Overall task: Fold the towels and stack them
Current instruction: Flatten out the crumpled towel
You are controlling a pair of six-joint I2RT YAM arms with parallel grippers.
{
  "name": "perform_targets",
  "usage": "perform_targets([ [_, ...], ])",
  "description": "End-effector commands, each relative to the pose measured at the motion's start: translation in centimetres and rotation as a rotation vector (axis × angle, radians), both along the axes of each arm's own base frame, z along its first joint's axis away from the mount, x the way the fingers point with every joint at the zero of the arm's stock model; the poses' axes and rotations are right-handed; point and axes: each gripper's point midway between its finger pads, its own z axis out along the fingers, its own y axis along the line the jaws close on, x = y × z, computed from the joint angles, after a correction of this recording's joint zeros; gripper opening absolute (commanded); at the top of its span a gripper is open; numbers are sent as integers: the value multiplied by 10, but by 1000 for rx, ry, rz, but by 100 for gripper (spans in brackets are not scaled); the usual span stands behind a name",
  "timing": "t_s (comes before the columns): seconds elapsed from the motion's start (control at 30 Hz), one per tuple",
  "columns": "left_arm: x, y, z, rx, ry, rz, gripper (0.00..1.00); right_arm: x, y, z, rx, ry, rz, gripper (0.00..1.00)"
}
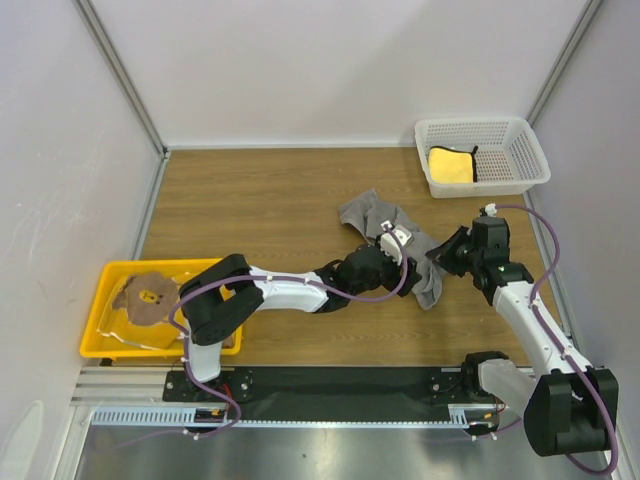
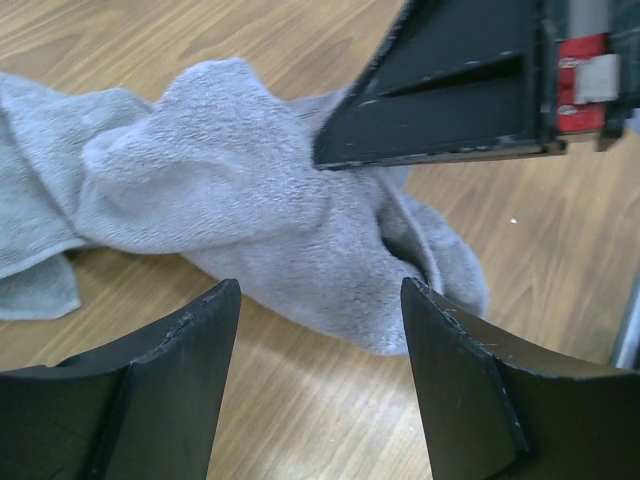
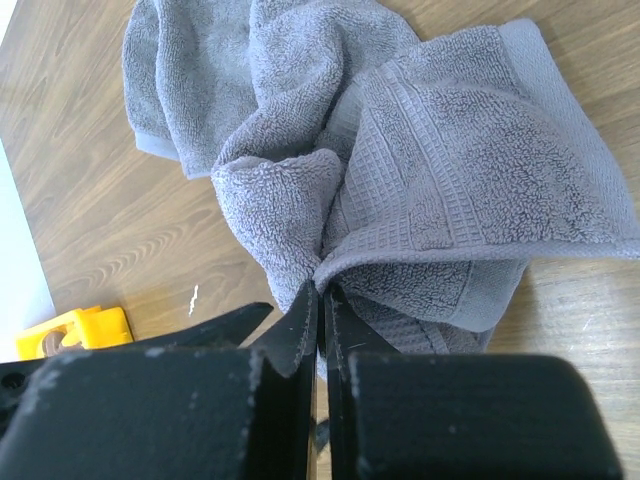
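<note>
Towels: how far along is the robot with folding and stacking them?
Nothing is stacked yet. The bear towel lies in the yellow tray, the yellow towel in the white basket, apart. In hand: the grey towel, crumpled on the table, right gripper shut on its edge, left gripper open by it. Left: folding it and stacking all three.

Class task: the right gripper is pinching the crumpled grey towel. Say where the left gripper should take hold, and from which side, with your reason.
Probably the loose hemmed edge of the grey towel, approached from its open side with the left gripper kept low. It lies thin and flat, well apart from where the right gripper pinches, unlike the bulky bunched middle.
</note>
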Motion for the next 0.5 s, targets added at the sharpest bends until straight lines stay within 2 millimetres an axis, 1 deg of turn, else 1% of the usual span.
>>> perform_targets([
  [0.0,-7,-20,30,-96,-42,-77,72,4,-2,9,-1,-44,-10,0],
  [0.1,-24,-25,25,-100,-31,-142,72,4,-4,5,-6,-32,-19,0],
  [0.2,-32,-28,19,-71,-43,-149,72,5,-4,5,-1,-34,-22,0],
  [0.23,-33,-30,21,-72,-50,-152,71,7,-4,7,1,-42,-25,0],
  [0.33,-37,-36,17,-54,-49,-157,66,8,-3,12,10,-56,-21,0],
  [0.47,-37,-41,11,-53,-31,-154,64,7,-1,19,16,-75,-11,0],
])
